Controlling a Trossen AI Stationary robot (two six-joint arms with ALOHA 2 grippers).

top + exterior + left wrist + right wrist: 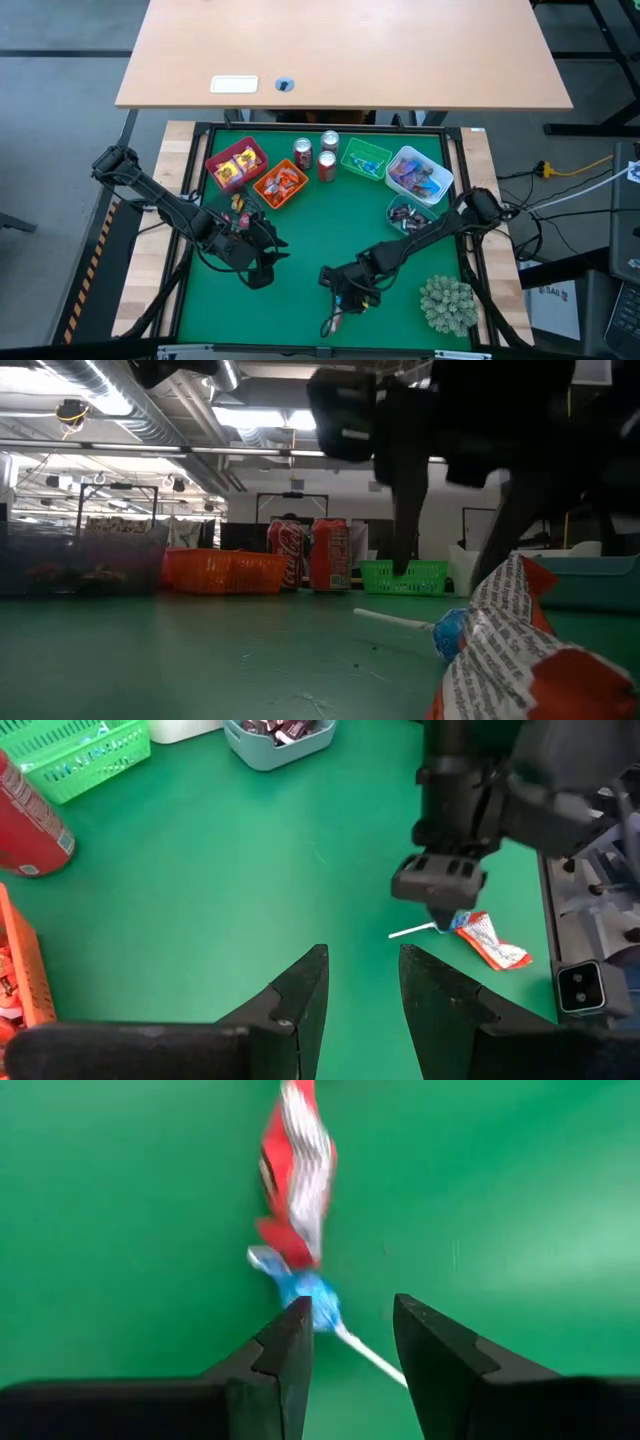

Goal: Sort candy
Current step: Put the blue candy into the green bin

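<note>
right hand (348,1342) unclenched over lollipop (318,1302); its stick slants away from red candy (298,1175).

Two dark jointed arms, black wedge-shaped fingers (300,1010).

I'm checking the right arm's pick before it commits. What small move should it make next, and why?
Probably lower the right gripper straight down and close on the blue lollipop. Its fingers are open and empty, the lollipop head sits just ahead of the gap, its white stick runs between them, and a red-and-white wrapped candy lies right behind. The left gripper waits open nearby.
</note>
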